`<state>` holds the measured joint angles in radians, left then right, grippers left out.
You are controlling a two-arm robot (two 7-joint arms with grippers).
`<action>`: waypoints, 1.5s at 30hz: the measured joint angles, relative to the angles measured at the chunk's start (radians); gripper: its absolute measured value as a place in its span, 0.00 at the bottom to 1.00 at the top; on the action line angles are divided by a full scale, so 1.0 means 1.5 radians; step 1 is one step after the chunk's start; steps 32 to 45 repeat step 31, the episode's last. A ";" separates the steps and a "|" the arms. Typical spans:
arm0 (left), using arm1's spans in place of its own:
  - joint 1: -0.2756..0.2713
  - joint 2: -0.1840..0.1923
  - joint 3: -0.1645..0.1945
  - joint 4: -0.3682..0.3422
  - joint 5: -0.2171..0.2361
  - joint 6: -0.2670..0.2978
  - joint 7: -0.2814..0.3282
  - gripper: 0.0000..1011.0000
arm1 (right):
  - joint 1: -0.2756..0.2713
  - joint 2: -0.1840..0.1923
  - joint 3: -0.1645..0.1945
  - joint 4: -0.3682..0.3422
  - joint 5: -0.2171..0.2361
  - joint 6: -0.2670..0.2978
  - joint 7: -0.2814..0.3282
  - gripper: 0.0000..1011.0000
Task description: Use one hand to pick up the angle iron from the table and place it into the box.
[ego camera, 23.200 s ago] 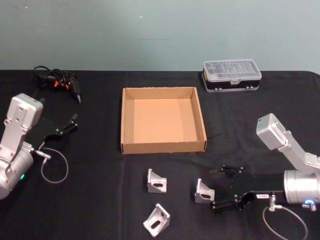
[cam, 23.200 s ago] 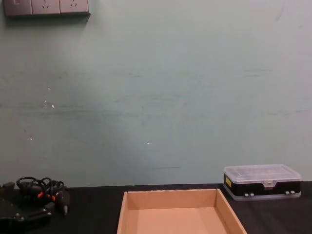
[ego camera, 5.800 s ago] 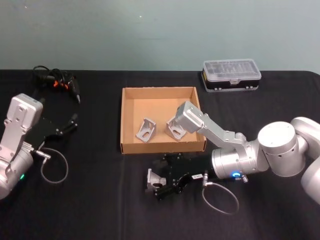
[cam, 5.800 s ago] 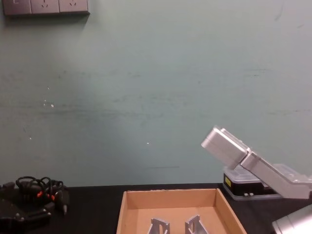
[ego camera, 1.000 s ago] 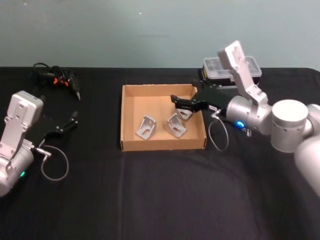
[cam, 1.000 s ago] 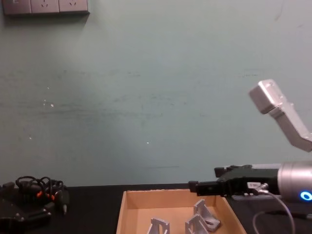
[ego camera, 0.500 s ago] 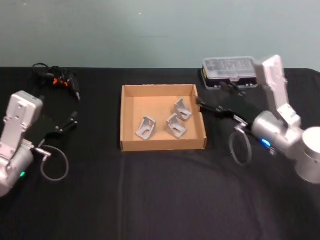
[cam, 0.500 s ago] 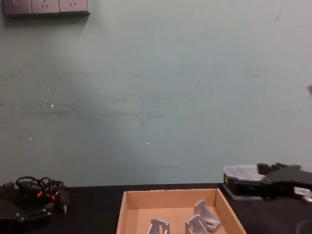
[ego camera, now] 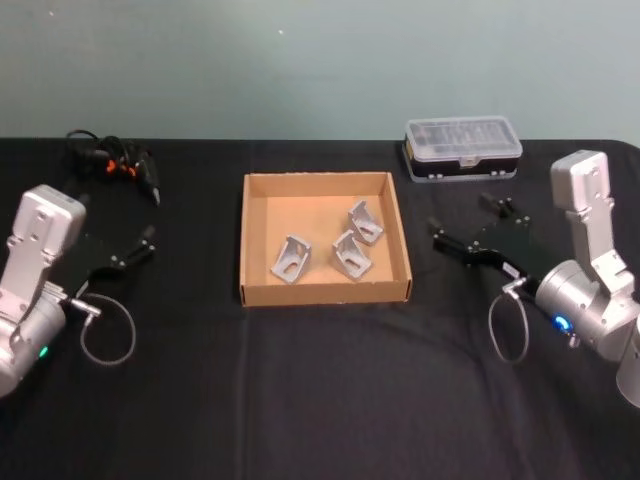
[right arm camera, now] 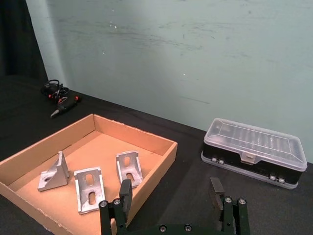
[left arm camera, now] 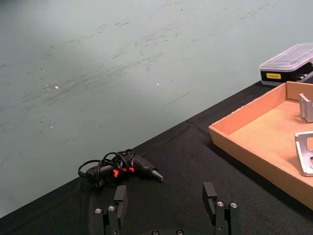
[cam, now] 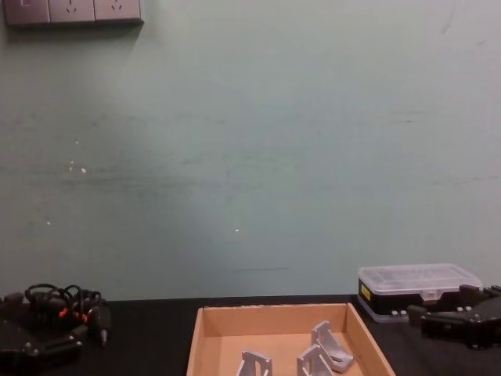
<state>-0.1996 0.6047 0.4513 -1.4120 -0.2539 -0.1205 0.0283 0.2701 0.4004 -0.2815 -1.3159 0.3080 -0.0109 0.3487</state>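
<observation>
**Three brackets in the tray, both arms clear**

Inside the box (ego camera: 325, 292), off to the left of the right gripper (ego camera: 478, 230), three silver angle irons rest on the cardboard floor: one (ego camera: 366, 220) nearest that gripper toward the far wall, a second (ego camera: 350, 253) just in front of it, and a third (ego camera: 291, 257) farther left, apart from the pair. None of them touches the tray's walls as far as the head view shows. The right gripper hangs over the black table (ego camera: 320, 400) just beyond the tray's right wall, its black fingers (right arm camera: 125, 191) spread wide with nothing between them. Behind it, near the table's far edge, sits a small black case with a clear lid (ego camera: 463, 150). On the opposite side, the left gripper (ego camera: 120, 250) rests low over the tabletop well left of the tray, fingers (left arm camera: 120, 195) likewise wide apart and empty. Beyond it, by the far left of the table, lies a black bundle of cables with orange bits (ego camera: 112, 160).
</observation>
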 joint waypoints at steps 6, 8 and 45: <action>0.000 0.000 0.000 0.000 0.000 0.000 0.000 1.00 | 0.003 0.000 -0.002 0.000 0.000 0.001 0.000 0.99; 0.000 0.000 0.000 0.000 0.000 0.000 0.000 1.00 | 0.004 0.000 -0.003 0.000 0.000 0.002 0.000 0.99; 0.000 0.000 0.000 0.000 0.000 0.000 0.000 1.00 | 0.007 0.000 -0.005 0.001 -0.001 0.004 0.002 0.99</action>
